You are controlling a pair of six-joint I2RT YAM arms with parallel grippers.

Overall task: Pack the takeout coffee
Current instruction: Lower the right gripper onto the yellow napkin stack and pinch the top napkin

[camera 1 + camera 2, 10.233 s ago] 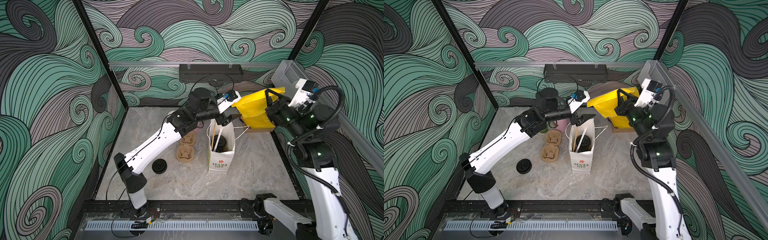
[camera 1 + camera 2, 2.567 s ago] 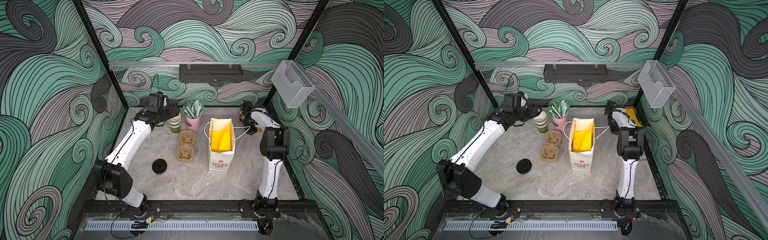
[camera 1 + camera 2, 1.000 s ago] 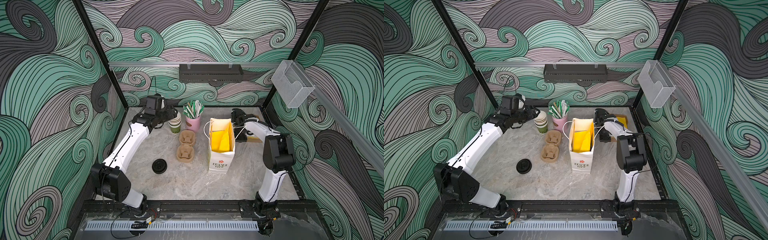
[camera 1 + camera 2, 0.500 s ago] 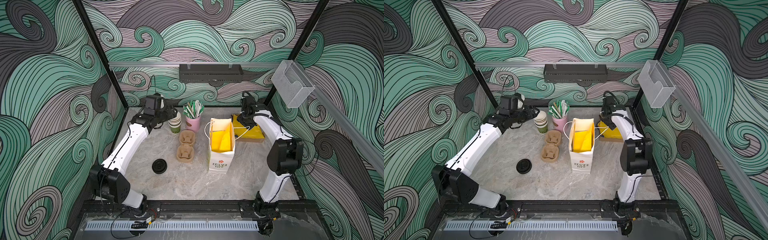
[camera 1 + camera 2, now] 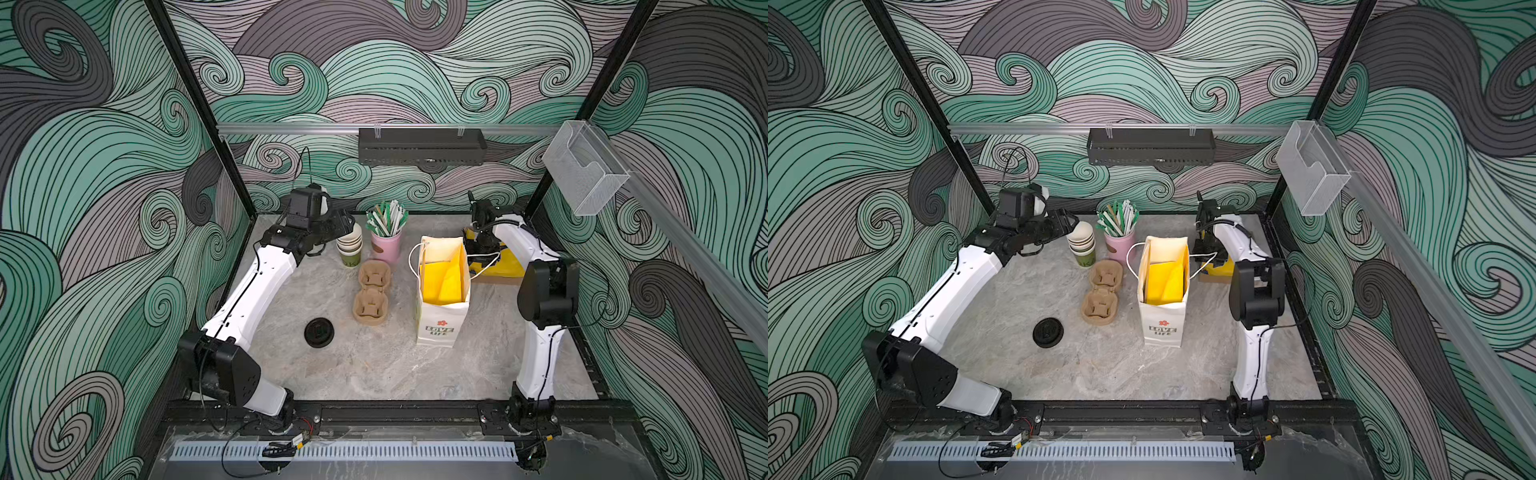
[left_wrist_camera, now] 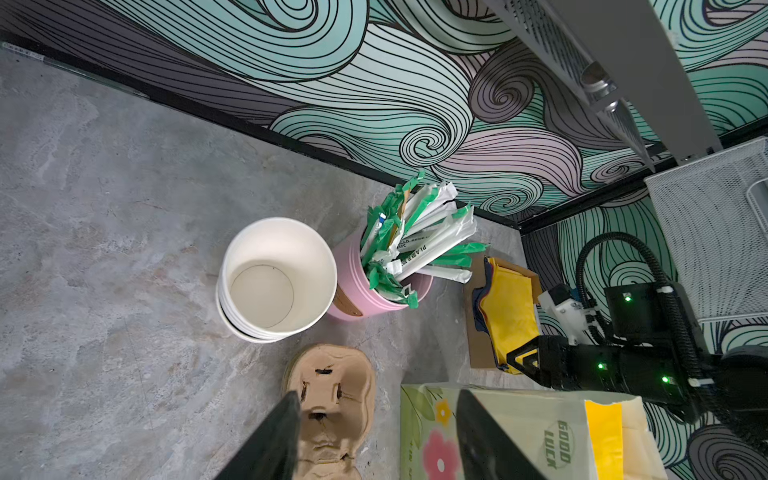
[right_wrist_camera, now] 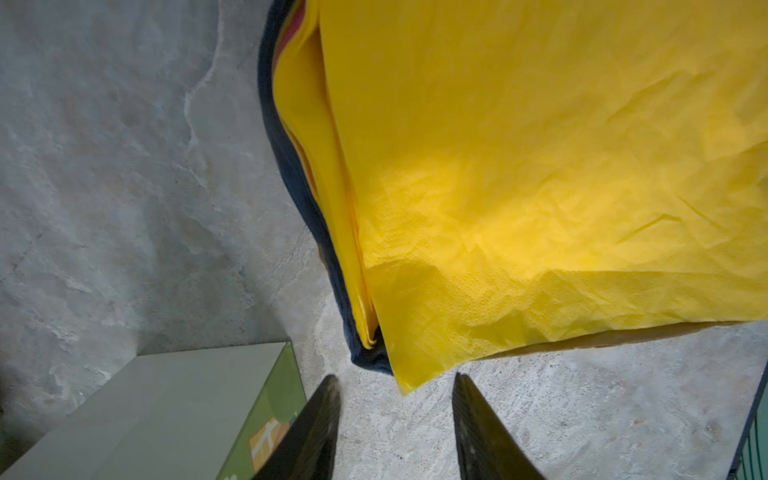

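Paper bag (image 5: 441, 328): stands upright and open-mouthed in the middle of the table (image 5: 374, 365), with a yellow sheet inside.
Paper cups (image 5: 349, 249): nested in one stack, no lid on, standing well to the left of the bag and further back. The left wrist view shows the top cup (image 6: 276, 278) cream-white and empty.
Lid (image 5: 319, 332): black and round, flat on the table to the left of the bag, apart from the cups.
Left gripper (image 5: 350, 226): reaches toward the top of the cup stack from the side away from the bag. In its wrist view the jaws (image 6: 377, 395) stand wide with nothing between them, and the cups lie beyond the tips.
Right gripper (image 7: 392, 386): low behind the bag's right side, jaws parted and gripping nothing — the corner of the napkins (image 7: 519, 166) lies just ahead of the tips.
Napkins: a yellow pile just right of the bag, toward the back.
Pink cup (image 5: 386, 249): full of wrapped straws, between the cup stack and the bag.
Carrier (image 5: 371, 291): one brown pulp tray just left of the bag — two wells end to end, both empty.
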